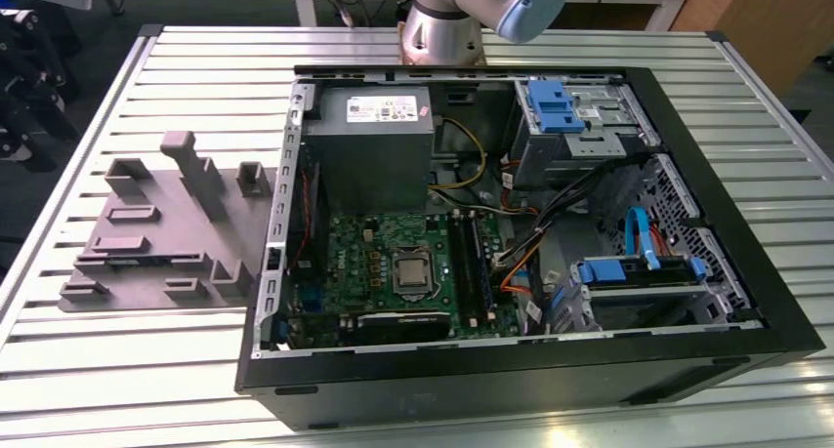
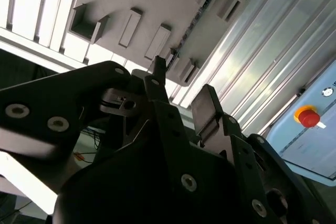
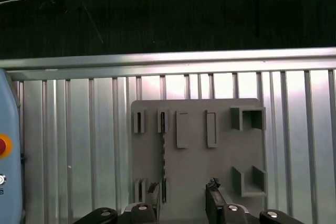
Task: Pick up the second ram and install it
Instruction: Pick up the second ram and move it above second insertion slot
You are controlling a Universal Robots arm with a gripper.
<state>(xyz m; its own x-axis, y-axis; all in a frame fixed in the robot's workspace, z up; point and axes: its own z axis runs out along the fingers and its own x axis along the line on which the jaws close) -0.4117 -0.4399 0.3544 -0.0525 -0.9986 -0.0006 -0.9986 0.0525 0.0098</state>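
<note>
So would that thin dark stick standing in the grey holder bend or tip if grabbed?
Probably stiff, not floppy: the second ram runs dead straight between the slots of the grey holder. Likely light, being so thin. On edge it would probably topple if set down without those slots.

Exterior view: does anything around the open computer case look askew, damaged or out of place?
Nothing stands out. The computer case lies open on the slatted table, and the grey fixture sits flat beside it, on the exterior view's left.
</note>
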